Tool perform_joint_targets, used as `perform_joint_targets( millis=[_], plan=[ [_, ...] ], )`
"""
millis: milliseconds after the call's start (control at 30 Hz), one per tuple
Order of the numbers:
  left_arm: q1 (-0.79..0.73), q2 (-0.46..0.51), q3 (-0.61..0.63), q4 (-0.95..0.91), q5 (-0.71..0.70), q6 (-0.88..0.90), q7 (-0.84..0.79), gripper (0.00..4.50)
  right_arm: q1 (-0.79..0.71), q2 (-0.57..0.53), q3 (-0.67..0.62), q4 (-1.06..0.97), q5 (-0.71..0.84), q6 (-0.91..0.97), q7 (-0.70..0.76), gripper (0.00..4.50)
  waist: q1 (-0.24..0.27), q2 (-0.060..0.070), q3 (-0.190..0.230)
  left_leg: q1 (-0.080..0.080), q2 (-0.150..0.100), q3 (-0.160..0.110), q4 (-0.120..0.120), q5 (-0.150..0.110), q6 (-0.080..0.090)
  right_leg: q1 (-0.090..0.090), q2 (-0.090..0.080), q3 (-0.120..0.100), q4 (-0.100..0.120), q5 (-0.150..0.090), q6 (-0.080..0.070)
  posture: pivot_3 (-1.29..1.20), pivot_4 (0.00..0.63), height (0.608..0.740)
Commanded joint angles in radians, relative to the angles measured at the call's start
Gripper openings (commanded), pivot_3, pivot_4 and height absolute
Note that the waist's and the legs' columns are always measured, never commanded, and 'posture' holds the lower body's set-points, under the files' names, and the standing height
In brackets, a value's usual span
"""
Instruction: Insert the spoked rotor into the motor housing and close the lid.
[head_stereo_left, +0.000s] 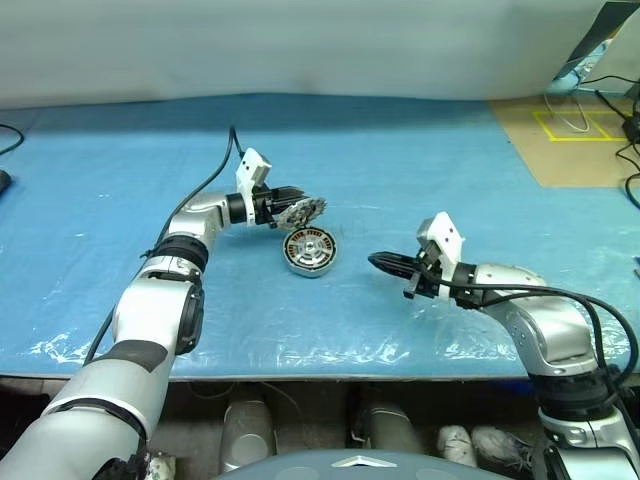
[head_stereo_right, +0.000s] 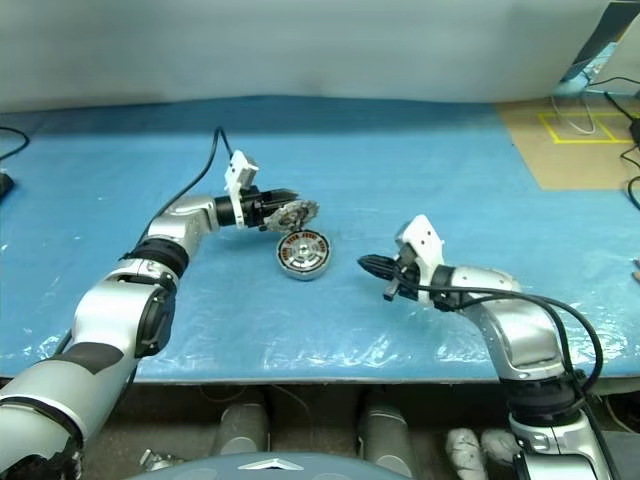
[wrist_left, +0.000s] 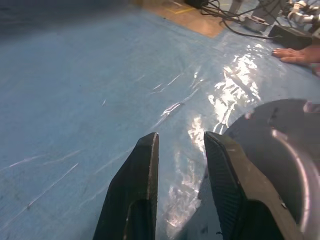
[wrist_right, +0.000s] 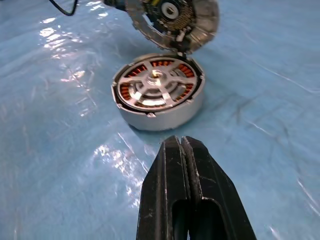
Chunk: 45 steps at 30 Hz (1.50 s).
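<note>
Rotor first: you can see the spoked rotor (wrist_right: 159, 84) already sitting inside the motor housing (wrist_right: 165, 116), with the copper windings showing between its spokes. The housing rests near the middle of the worktop (head_stereo_left: 420, 160), well away from every edge.

The lid (head_stereo_left: 302, 211) stands tipped up at the far side of the housing, joined to it there, so its ribbed inner face looks toward you. Your left pincer (head_stereo_left: 284, 207) is right at the lid's outer side. Its fingers (wrist_left: 135, 195) are partly apart, and from the wrist the grey dome lies beside one finger, not between the two. It does not have hold of the lid but only leans on it. It is likely there to push the lid over and down.

Your right pincer (wrist_right: 183, 150) is shut tight with nothing in it. It hangs near the housing on the right, not touching it, which leaves room for the lid to fall.

Nothing lies between the lid and the housing. The blue cover on the worktop is shiny and wrinkled. A brown board with yellow tape (head_stereo_left: 570, 130) and cables sits at the far right corner. A person's hand (wrist_left: 299, 54) rests on the worktop far off.
</note>
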Motion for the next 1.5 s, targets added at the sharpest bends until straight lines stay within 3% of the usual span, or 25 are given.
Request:
perform_joint_targets(
  millis=[33, 367, 700, 867, 1033, 1167, 1367, 1500],
  plan=[
    [-0.026, 0.005, -0.001, -0.037, -0.001, -0.009, -0.105, 1.49, 0.028, 0.0, -0.042, -0.073, 0.029, 0.001, -0.048, 0.0, 0.001, 0.0, 0.0, 0.0, -0.001, 0.0, 0.0, 0.0, 0.0, 0.0, 0.0, 0.0, 0.0, 0.0, 0.0, 0.0, 0.15, 0.74],
    [0.096, -0.038, -0.14, -0.173, 0.086, -0.09, -0.277, 1.49, 0.029, -0.007, -0.041, -0.07, 0.028, -0.018, -0.112, 0.0, 0.001, 0.0, 0.0, 0.0, -0.001, 0.0, -0.003, 0.0, 0.0, 0.0, -0.001, 0.0, -0.002, 0.0, 0.0, 0.0, 0.15, 0.74],
    [0.181, -0.034, -0.198, -0.154, 0.17, -0.254, -0.163, 1.49, -0.016, -0.01, 0.007, -0.033, 0.002, -0.045, -0.116, 0.0, 0.001, 0.001, -0.001, 0.008, -0.001, 0.0, -0.002, 0.0, 0.0, 0.008, -0.001, 0.0, -0.002, 0.0, 0.0, 0.0, 0.15, 0.74],
    [0.124, -0.032, -0.067, -0.288, 0.008, -0.122, -0.136, 1.49, -0.116, 0.027, -0.006, -0.021, 0.055, -0.048, -0.106, 0.0, -0.003, 0.002, 0.0, 0.008, -0.001, 0.0, -0.001, 0.0, 0.0, 0.008, -0.001, 0.0, -0.001, 0.0, 0.0, 0.0, 0.15, 0.74],
    [0.163, 0.045, 0.019, -0.543, -0.134, 0.103, -0.141, 1.49, -0.236, 0.044, 0.074, 0.033, 0.036, -0.057, -0.071, 0.0, -0.006, 0.002, 0.001, 0.003, 0.0, 0.0, -0.003, 0.0, 0.0, 0.003, 0.0, 0.0, -0.001, 0.0, 0.0, 0.0, 0.15, 0.74],
    [0.323, 0.151, 0.004, -0.73, -0.147, 0.169, -0.164, 1.46, -0.319, 0.083, 0.17, 0.158, -0.024, -0.13, -0.031, 0.78, -0.02, 0.005, 0.0, 0.004, 0.0, 0.0, -0.007, 0.0, -0.001, 0.003, 0.0, -0.001, -0.002, 0.0, -0.001, 0.0, 0.15, 0.74],
    [0.577, 0.249, 0.043, -1.027, -0.216, 0.314, -0.094, 1.46, -0.421, 0.141, 0.322, 0.382, -0.183, -0.313, 0.003, 2.89, -0.03, 0.005, 0.001, -0.004, 0.001, 0.001, -0.005, 0.0, -0.001, -0.008, 0.0, -0.003, 0.001, 0.0, 0.001, 0.0, 0.15, 0.74],
    [0.68, 0.279, 0.062, -1.169, -0.263, 0.384, -0.042, 1.46, -0.451, 0.167, 0.361, 0.444, -0.193, -0.351, 0.085, 4.3, -0.026, 0.005, 0.002, -0.003, 0.002, 0.001, -0.003, 0.0, -0.001, -0.007, 0.0, -0.003, 0.003, -0.001, -0.001, 0.0, 0.15, 0.74]
  ],
)
